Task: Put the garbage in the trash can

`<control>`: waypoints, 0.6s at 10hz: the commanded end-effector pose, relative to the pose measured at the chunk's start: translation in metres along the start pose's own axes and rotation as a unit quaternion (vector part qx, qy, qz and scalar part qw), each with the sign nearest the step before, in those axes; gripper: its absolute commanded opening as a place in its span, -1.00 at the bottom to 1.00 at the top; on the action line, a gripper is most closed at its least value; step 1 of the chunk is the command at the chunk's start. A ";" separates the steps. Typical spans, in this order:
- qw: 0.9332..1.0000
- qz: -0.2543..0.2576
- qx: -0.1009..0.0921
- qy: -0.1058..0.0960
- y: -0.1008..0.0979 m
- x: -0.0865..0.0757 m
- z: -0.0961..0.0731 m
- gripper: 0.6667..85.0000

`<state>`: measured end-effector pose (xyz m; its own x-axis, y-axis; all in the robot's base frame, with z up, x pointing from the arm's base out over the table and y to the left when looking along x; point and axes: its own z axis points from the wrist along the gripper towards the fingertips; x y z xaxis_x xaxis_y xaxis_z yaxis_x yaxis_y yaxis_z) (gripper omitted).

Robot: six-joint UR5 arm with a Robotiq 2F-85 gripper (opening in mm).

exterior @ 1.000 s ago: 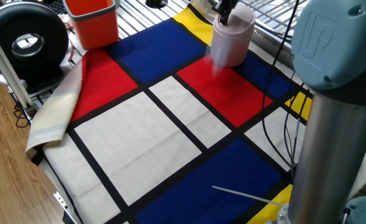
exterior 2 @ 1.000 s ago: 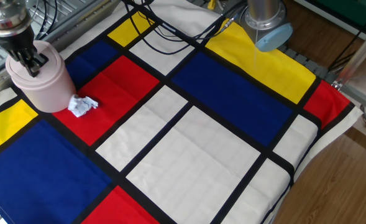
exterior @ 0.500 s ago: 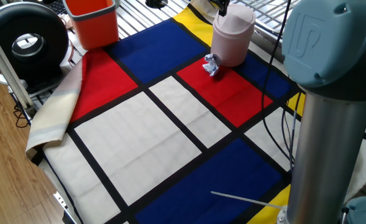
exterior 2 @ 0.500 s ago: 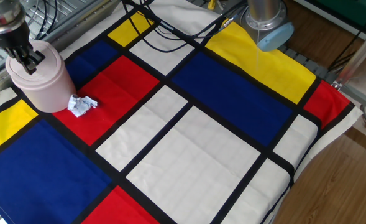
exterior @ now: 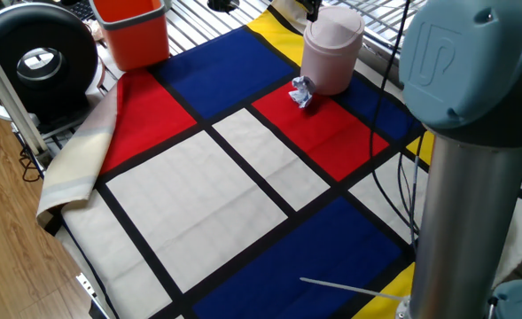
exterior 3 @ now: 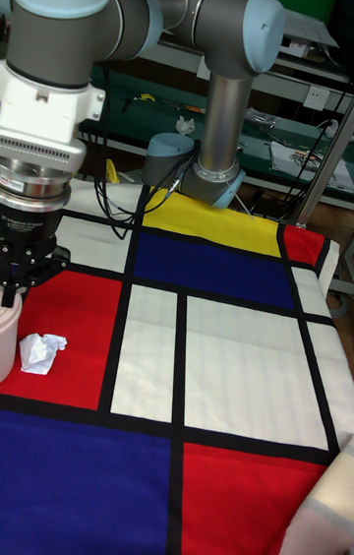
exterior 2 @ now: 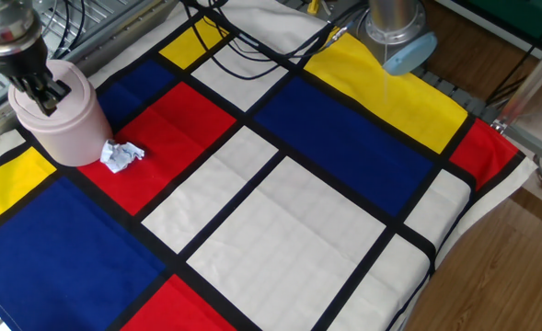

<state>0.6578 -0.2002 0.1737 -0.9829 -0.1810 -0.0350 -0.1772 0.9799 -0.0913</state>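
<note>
The garbage (exterior: 302, 91) is a small crumpled white-grey paper wad. It lies on a red panel of the cloth, touching the foot of the trash can (exterior: 331, 58). The trash can (exterior 2: 59, 119) is pale pink with a rounded lid and stands upright. My gripper (exterior 2: 42, 90) hangs just over the lid, open, with nothing between its fingers. The garbage (exterior 2: 121, 155) sits down and to the right of the gripper, outside the can. In the tall fixed view the gripper (exterior 3: 22, 281) is above the can (exterior 3: 7, 334), which is cut off at the left edge, with the garbage (exterior 3: 40, 351) beside it.
An orange square-sided bin (exterior: 133, 32) stands at the cloth's far corner, and a round black device (exterior: 37, 55) sits left of it. The arm's grey column (exterior: 464, 177) blocks the right foreground. Its base (exterior 2: 395, 35) and cables (exterior 2: 252, 41) lie at the cloth's far edge.
A second ago the garbage was a falling blur beside the can in one fixed view; now it lies still at the can's foot. The gripper has risen slightly over the lid.
</note>
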 end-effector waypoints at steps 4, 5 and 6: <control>0.999 -0.024 -0.019 -0.020 0.031 -0.007 0.023 0.40; 0.999 -0.034 -0.016 -0.019 0.031 -0.005 0.026 0.52; 0.999 -0.038 -0.020 -0.020 0.034 -0.004 0.031 0.60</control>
<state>0.6588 -0.1788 0.1495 -0.9703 -0.2355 -0.0559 -0.2313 0.9702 -0.0725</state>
